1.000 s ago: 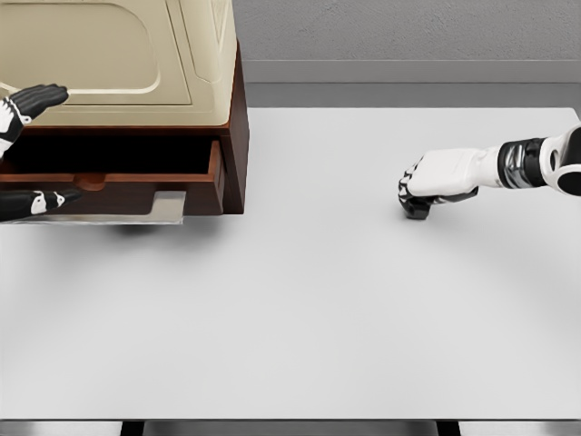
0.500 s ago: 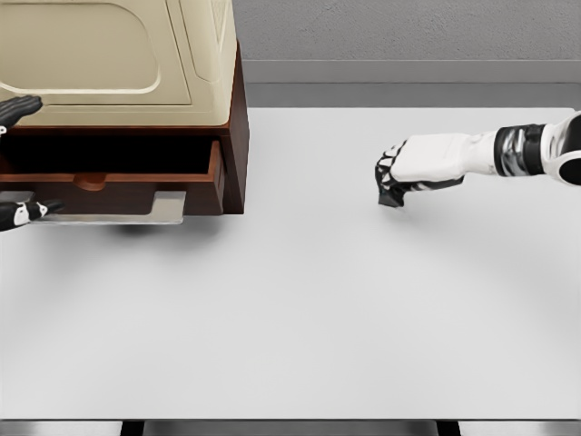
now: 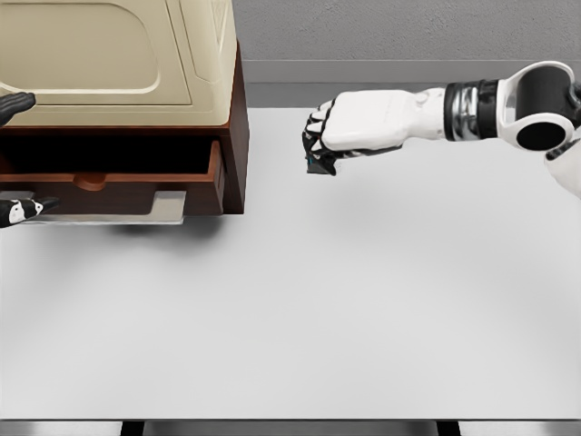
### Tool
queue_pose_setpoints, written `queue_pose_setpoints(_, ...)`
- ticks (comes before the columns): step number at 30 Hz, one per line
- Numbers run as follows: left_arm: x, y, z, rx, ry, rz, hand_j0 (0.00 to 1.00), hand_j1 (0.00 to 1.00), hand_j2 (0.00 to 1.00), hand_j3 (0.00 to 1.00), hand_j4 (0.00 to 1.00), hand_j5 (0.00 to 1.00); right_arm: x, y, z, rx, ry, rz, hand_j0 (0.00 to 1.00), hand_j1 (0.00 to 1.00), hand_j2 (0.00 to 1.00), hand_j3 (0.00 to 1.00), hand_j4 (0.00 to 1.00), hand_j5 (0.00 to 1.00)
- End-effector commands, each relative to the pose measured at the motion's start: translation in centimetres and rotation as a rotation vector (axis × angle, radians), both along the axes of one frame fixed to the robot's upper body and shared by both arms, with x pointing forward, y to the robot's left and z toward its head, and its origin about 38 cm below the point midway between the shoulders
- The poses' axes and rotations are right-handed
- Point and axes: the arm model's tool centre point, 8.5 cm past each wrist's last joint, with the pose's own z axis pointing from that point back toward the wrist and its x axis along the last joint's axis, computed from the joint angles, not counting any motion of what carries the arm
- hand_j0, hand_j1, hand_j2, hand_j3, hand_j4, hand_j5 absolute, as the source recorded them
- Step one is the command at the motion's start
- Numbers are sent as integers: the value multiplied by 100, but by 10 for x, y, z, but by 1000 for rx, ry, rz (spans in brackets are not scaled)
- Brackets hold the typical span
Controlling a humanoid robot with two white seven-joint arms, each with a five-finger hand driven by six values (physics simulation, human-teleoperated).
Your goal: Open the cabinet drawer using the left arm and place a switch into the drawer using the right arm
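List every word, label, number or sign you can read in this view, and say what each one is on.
None: no text can be read anywhere in the head view.
The cream cabinet and its open drawer show plain surfaces only.
The white table has no markings.
The small dark switch in the right hand is too small and too covered by the fingers to show any label.
The left hand carries no lettering.

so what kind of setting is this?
Likely a simulated tabletop test bench, not a real room: a plain white table, a lone wooden cabinet with its drawer open, and a bare grey wall.
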Motion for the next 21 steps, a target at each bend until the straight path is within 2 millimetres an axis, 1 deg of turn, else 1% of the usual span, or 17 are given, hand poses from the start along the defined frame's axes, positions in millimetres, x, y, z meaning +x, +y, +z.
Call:
queue_pose_setpoints(1, 0, 0, 1, -5, 0, -1, 100, 100, 100, 100, 100, 100, -21, 21, 10, 17, -32, 88, 29, 29, 29, 29, 29, 29)
queue_pose_setpoints(3, 0, 0, 0, -7, 0, 0, 100, 100, 100, 100, 100, 100, -24, 26, 16, 19, -47, 106, 29, 29, 29, 29, 29, 29)
queue_pose_setpoints(4, 0, 0, 1, -5, 0, -1, 100, 100, 100, 100, 100, 100, -25, 32, 19, 26, -52, 120, 29, 29, 29, 29, 29, 29)
queue_pose_setpoints(7, 0, 0, 1, -5, 0, -1, 100, 100, 100, 100, 100, 100, -32, 43, 29, 34, -80, 158, 29, 29, 29, 29, 29, 29)
queue_pose_setpoints(8, 0, 0, 0, -7, 0, 0, 100, 100, 100, 100, 100, 100, -35, 50, 34, 39, -92, 179, 30, 30, 30, 30, 30, 30)
queue_pose_setpoints(9, 0, 0, 1, -5, 0, -1, 100, 100, 100, 100, 100, 100, -36, 52, 38, 47, -94, 187, 30, 30, 30, 30, 30, 30)
queue_pose_setpoints(11, 0, 0, 1, -5, 0, -1, 100, 100, 100, 100, 100, 100, -37, 57, 51, 52, -122, 199, 30, 30, 30, 30, 30, 30)
queue_pose_setpoints(17, 0, 0, 1, -5, 0, -1, 100, 100, 100, 100, 100, 100, -44, 85, 65, 75, -150, 266, 31, 31, 31, 31, 31, 31)
queue_pose_setpoints(19, 0, 0, 0, -7, 0, 0, 100, 100, 100, 100, 100, 100, -48, 91, 67, 75, -158, 284, 32, 32, 32, 32, 32, 32)
queue_pose_setpoints(21, 0, 0, 0, -7, 0, 0, 100, 100, 100, 100, 100, 100, -50, 95, 77, 74, -180, 296, 32, 32, 32, 32, 32, 32)
